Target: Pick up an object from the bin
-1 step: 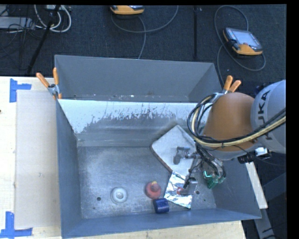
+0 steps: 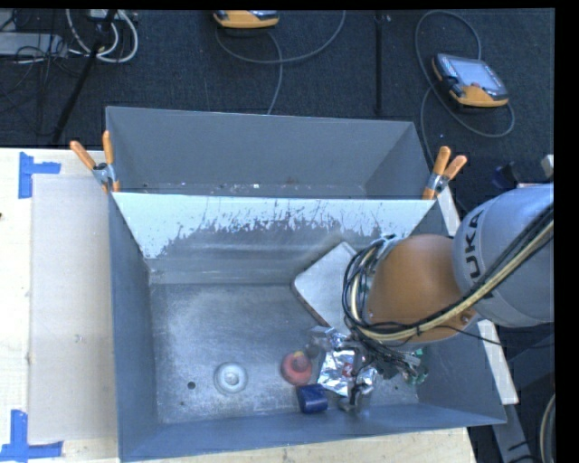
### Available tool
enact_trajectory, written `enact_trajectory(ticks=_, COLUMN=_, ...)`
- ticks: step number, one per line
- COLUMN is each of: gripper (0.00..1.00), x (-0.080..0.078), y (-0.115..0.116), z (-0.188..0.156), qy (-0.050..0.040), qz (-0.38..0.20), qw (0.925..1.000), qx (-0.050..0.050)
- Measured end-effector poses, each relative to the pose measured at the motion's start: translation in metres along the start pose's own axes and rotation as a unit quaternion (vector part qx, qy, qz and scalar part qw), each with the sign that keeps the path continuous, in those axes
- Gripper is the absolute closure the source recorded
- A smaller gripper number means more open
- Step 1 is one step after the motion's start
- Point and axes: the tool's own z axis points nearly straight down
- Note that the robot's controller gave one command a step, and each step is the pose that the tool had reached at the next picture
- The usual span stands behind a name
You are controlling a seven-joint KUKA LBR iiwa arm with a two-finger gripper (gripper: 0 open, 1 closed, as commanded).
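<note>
a dark carpet [image 2: 181,81] lay across the top, with thin cables [image 2: 274,90] looping over it. an orange-and-grey handheld device [image 2: 470,80] rested on it at upper right. a second orange device [image 2: 246,16] was cut by the top edge. pale cables [image 2: 113,36] bunched at upper left.

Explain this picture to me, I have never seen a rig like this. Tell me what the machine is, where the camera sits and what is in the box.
One camera looks down from above, slightly from one side, into a grey metal bin. The big grey shape coming in from the right is a robot arm. The orange cover and the cables are part of it. At its tip is the gripper, low in the bin's near right corner, over a crumpled silvery piece. Just left of that lie a red round thing and a small blue thing. A pale flat panel lies behind them. I cannot tell whether anything is held.
</note>
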Motion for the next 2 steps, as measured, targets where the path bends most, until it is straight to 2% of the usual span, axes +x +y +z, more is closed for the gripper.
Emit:
enact_trajectory(ticks=1, gripper=0.00, x=0.0174, y=-0.0355, z=-0.0013, qy=-0.0022, qz=-0.066, qw=0.9978, qx=0.001)
enact_trajectory(ticks=2, gripper=1.00, x=0.0196, y=-0.0341, z=0.0002, qy=0.0024, qz=-0.066, qw=0.9978, qx=-0.001)
